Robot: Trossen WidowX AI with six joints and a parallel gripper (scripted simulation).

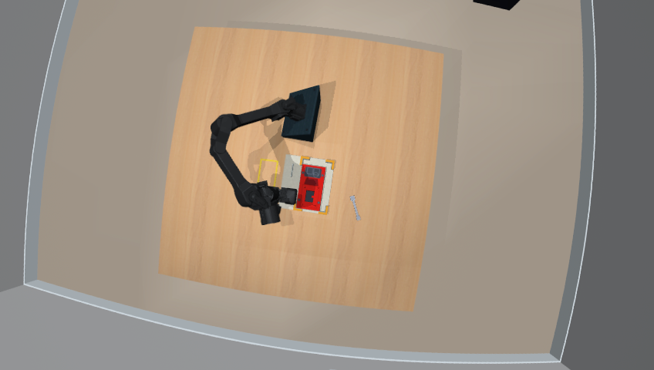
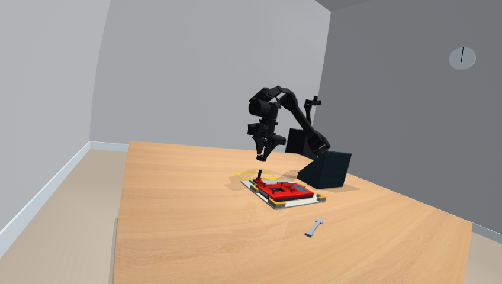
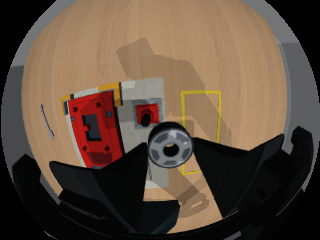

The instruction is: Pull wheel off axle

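Arm bent over, gripper (image 2: 260,157) downward (above axle (image 2: 260,174)), jaws pinching wheel (image 3: 170,148).

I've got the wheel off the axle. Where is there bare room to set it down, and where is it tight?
The gripper holds the wheel above the axle. The yellow-outlined marked area shows bare wood inside; it borders the white base plate. It is crowded at the red board and axle. Wood between the plate and the grey wrench is bare too.
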